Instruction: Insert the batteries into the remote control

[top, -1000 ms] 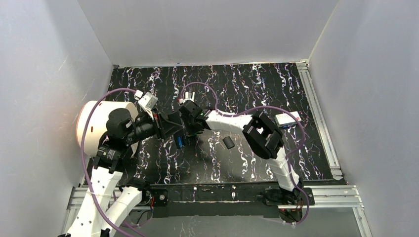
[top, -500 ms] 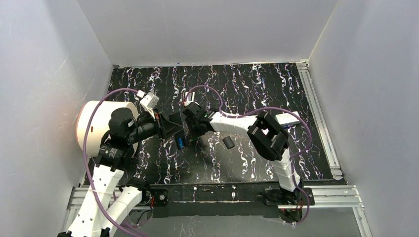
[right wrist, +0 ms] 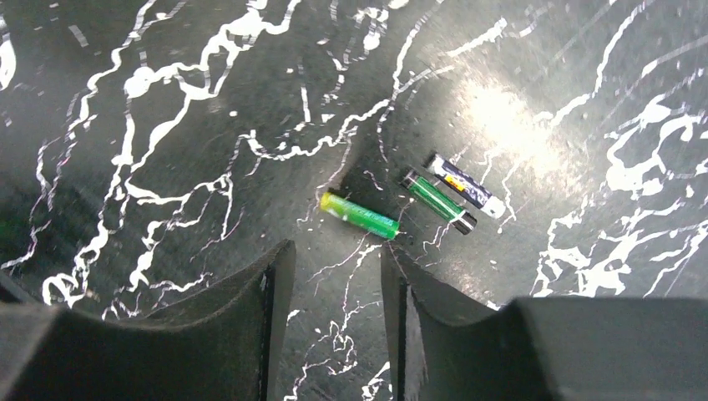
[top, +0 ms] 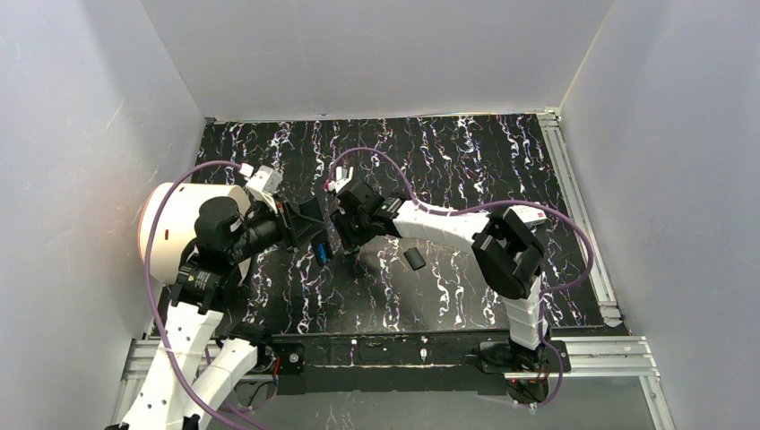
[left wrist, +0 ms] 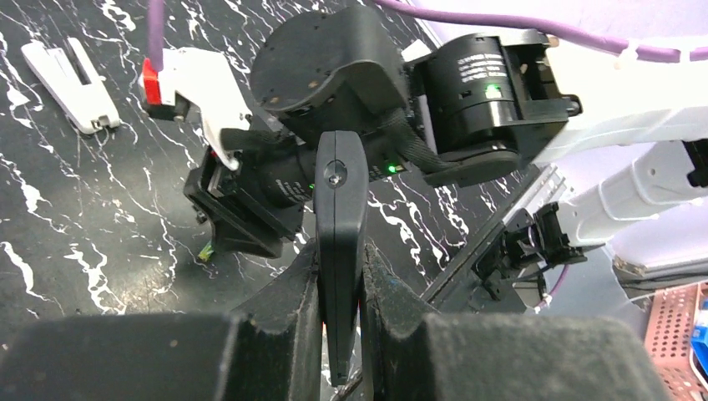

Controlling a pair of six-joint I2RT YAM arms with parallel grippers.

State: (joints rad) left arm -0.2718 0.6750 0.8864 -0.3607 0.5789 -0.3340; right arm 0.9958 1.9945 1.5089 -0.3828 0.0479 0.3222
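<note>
My left gripper (top: 314, 231) is shut on a black remote control (left wrist: 341, 225), held edge-on between its pads (left wrist: 296, 292). My right gripper (right wrist: 334, 276) is open and empty, pointing down at the mat just short of three batteries. These are a bright green one (right wrist: 359, 215), a darker green one with black ends (right wrist: 440, 203) and a blue-black one (right wrist: 466, 185). They lie close together, none touching the fingers. In the top view the right gripper (top: 346, 240) is right next to the left one, and the batteries are hidden under it.
A small black piece (top: 413, 259) lies on the marbled mat right of the grippers. A white flat piece (left wrist: 71, 75) lies further off. A large white cylinder (top: 175, 228) stands at the left wall. Metal rails (top: 582, 224) edge the mat on the right and front.
The right arm's elbow has swung right and its gripper has shifted slightly. The left gripper with the remote has moved a little left and up.
</note>
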